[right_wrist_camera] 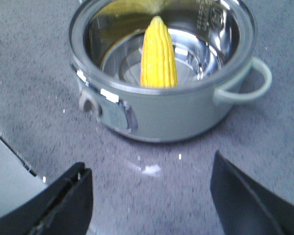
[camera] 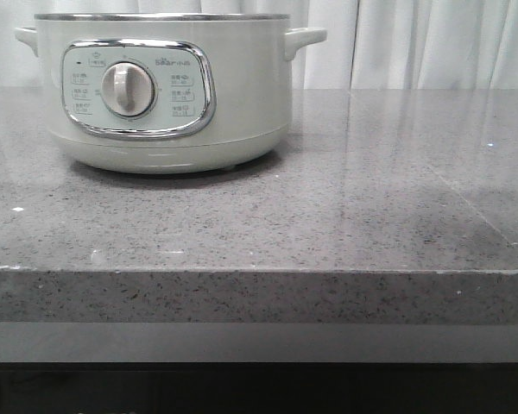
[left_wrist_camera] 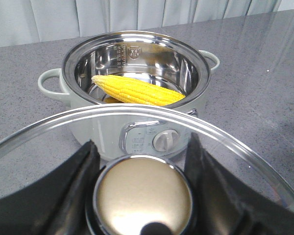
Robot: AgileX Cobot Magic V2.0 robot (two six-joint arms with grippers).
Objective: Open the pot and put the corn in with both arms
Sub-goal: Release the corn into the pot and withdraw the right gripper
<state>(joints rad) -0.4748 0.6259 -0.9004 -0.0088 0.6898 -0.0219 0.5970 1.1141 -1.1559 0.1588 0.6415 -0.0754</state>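
The corn (right_wrist_camera: 159, 53) is seen lying inside the open pot (right_wrist_camera: 161, 110), propped at a slant with its tapered tip up against the inner wall. From the front, only the pot's outside on the counter (camera: 328, 216) is shown. The glass lid (left_wrist_camera: 137, 132) is held by its knob (left_wrist_camera: 143, 196), clamped in the left gripper (left_wrist_camera: 142, 188), while the right gripper (right_wrist_camera: 149, 196) is spread wide over the counter, holding nothing.

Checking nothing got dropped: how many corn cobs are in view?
1. The corn lies inside the open pot, leaning against its inner wall. None shows on the countertop, though the front view cannot see into the pot.
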